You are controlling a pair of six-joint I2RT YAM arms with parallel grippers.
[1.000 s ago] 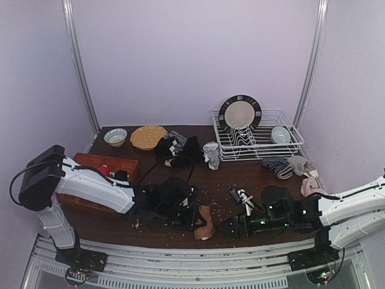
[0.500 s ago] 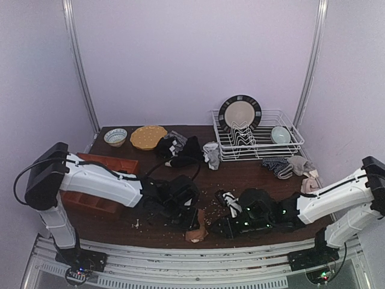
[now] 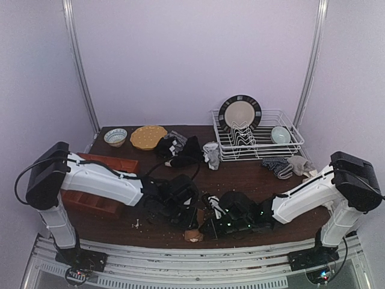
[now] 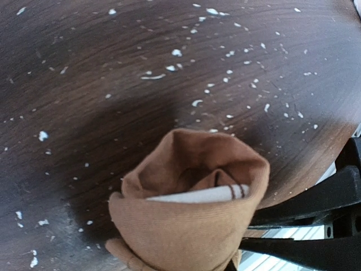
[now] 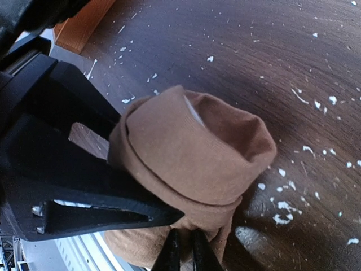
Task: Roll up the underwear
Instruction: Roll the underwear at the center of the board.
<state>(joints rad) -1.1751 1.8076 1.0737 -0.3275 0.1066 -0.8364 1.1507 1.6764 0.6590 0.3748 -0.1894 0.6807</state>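
Underwear roll [image 4: 192, 220], tan-brown, is pinched by left pincer [image 5: 145, 169] and right pincer [image 5: 181, 248].

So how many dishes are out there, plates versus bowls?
Plates: 2, the dark-rimmed plate standing in the rack and the yellow plate on the table
Bowls: 2, the patterned bowl on the table and the pale bowl in the rack
Total: 4
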